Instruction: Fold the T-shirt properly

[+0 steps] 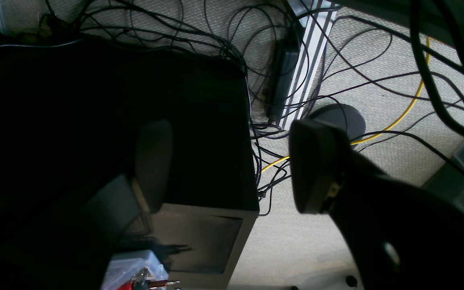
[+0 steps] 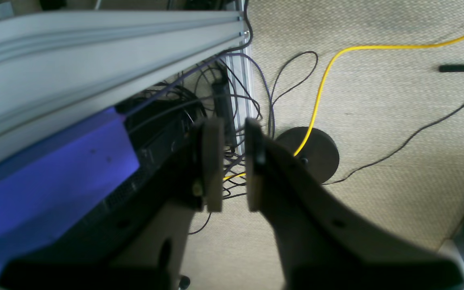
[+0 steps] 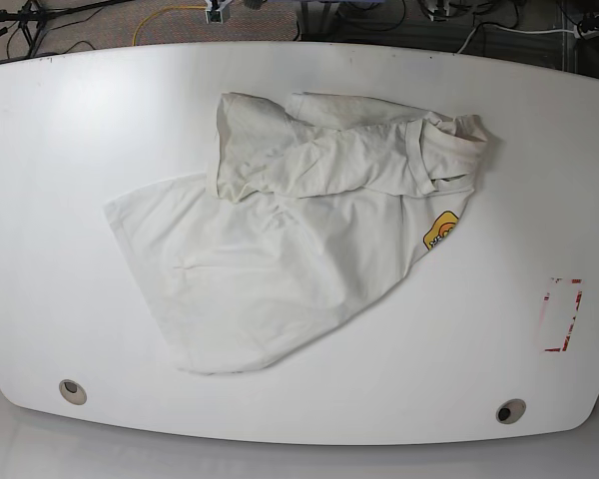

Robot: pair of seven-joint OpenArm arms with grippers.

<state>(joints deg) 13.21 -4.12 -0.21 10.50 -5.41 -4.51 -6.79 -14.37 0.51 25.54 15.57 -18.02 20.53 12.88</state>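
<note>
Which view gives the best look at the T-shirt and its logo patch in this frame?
The base view: the T-shirt lies crumpled on the white table, fully in frame, logo patch visible. Neither wrist view shows it; both look down at carpet and cables.

This looks like a robot lab. A big white table (image 3: 70,200) stands on tan carpet (image 2: 377,121). Under the table lie tangled black wires (image 1: 155,24), a yellow cable (image 2: 320,80) and metal rails (image 2: 95,48).
</note>
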